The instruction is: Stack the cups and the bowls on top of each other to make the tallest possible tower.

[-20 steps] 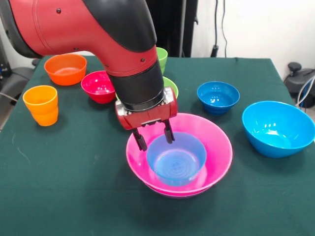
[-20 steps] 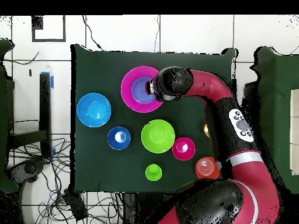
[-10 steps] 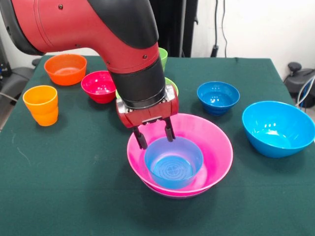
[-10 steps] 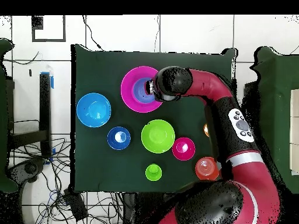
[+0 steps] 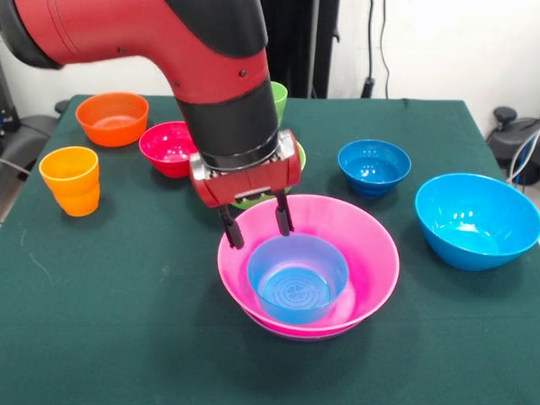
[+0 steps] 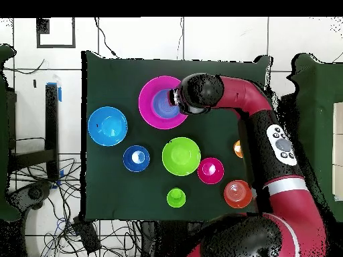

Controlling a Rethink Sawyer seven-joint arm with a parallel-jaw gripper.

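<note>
Over the pink bowl (image 5: pixel 363 253), gripper (image 5: pixel 255 226) looks empty, fingers apart; lift clear so the blue bowl (image 5: pixel 297 278) stays put.

A dark green surface in a white-walled, white-tiled room

The surface (image 5: pixel 101 337) wears a dark green cloth that hangs over its edges. Behind it in the front view stands a white wall (image 5: pixel 439 46), with black cables (image 5: pixel 371 51) hanging down it beside a dark panel (image 5: pixel 291 42). From overhead, the floor (image 6: pixel 221 37) is pale tile with thin dark joints; a tangle of cables (image 6: pixel 60 227) lies at one corner, and a black framed square (image 6: pixel 56 32) sits on the floor near the top.
</note>
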